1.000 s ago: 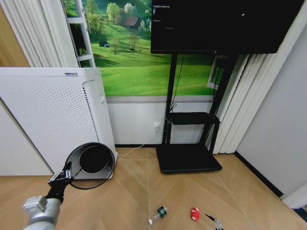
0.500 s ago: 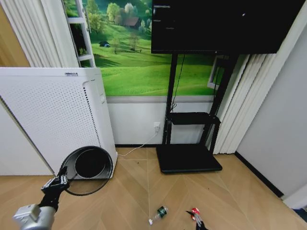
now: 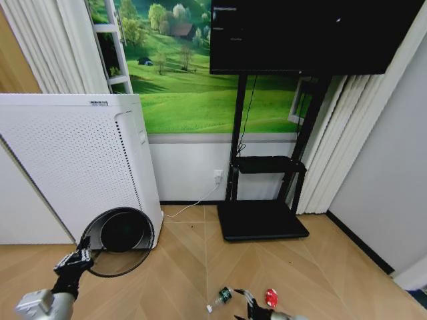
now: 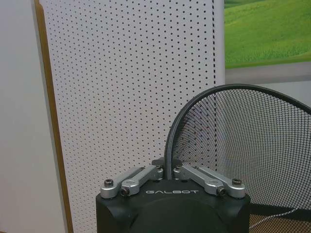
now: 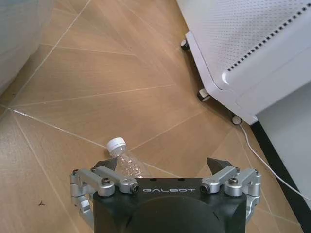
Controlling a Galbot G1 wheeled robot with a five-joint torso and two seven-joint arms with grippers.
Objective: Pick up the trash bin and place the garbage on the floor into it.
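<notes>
Clamped on the rolled rim of the trash bin [image 3: 120,241], the left claw [image 3: 79,257] holds it tilted beside the white appliance [image 3: 73,160], freeing it for carrying. Spread wide, the empty right claw [image 5: 164,170] is poised over the clear bottle [image 5: 125,160] lying on the floor [image 3: 180,273], ready for a grasp.

left gripper [image 4: 171,171]: closed on the rolled rim of the black mesh trash bin [image 4: 243,145] | bin: tilted, mesh wall arching away from the gripper | behind: white perforated appliance [image 4: 131,87], green landscape mural [image 4: 267,31]
</notes>
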